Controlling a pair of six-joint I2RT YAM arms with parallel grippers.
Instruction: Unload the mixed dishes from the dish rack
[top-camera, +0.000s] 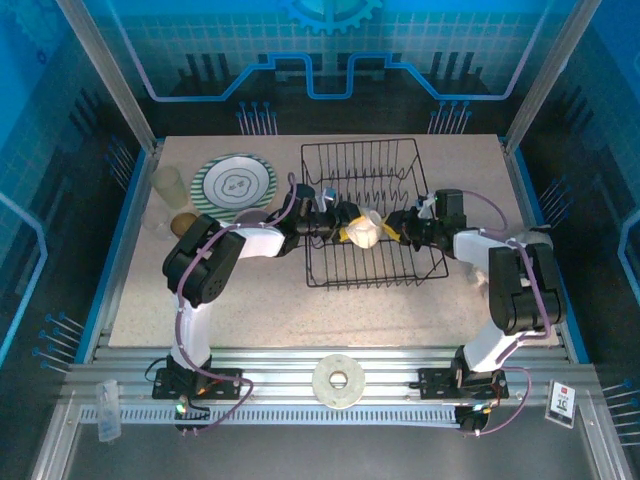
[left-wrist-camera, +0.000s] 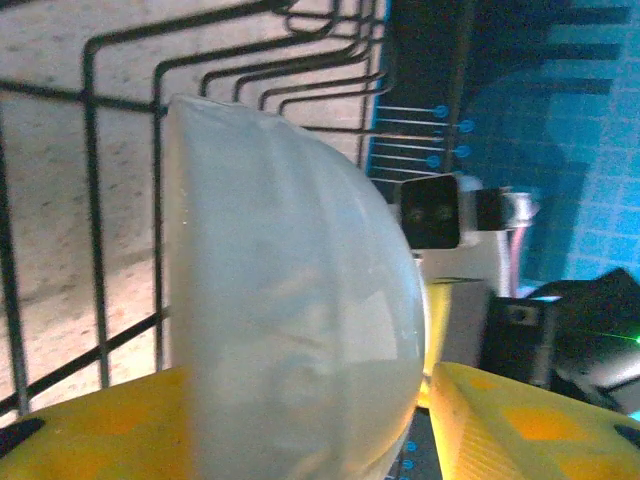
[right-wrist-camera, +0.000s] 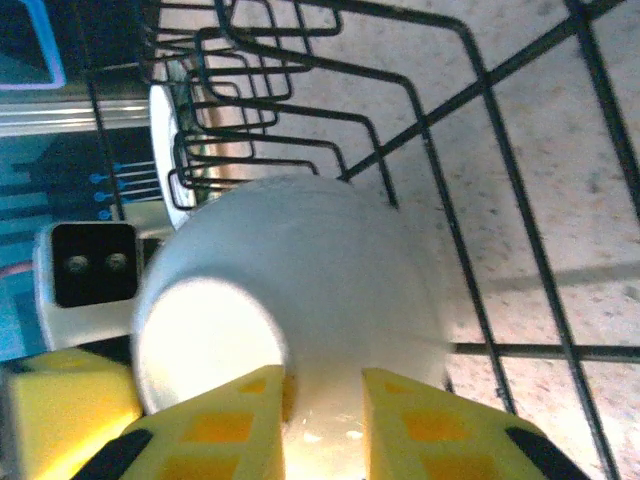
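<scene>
Inspecting the dish rack (top-camera: 360, 143): the cream bowl (top-camera: 364, 232) is held up between the grippers, above the wires. The right gripper (right-wrist-camera: 325, 425) pinches the bowl's wall near the foot. The left gripper (left-wrist-camera: 320, 440) straddles the bowl's full width, jaws spread; whether they bear on it cannot be told. Recommended: settle one firm grip, free the other, then carry the bowl clear of the rack.

Speckled beige tabletop (top-camera: 300, 310) lies beneath the left gripper (top-camera: 352, 232). Beyond it rises a blue-lit gridded back wall (top-camera: 450, 40); aluminium frame posts (top-camera: 110, 70) flank it.
</scene>
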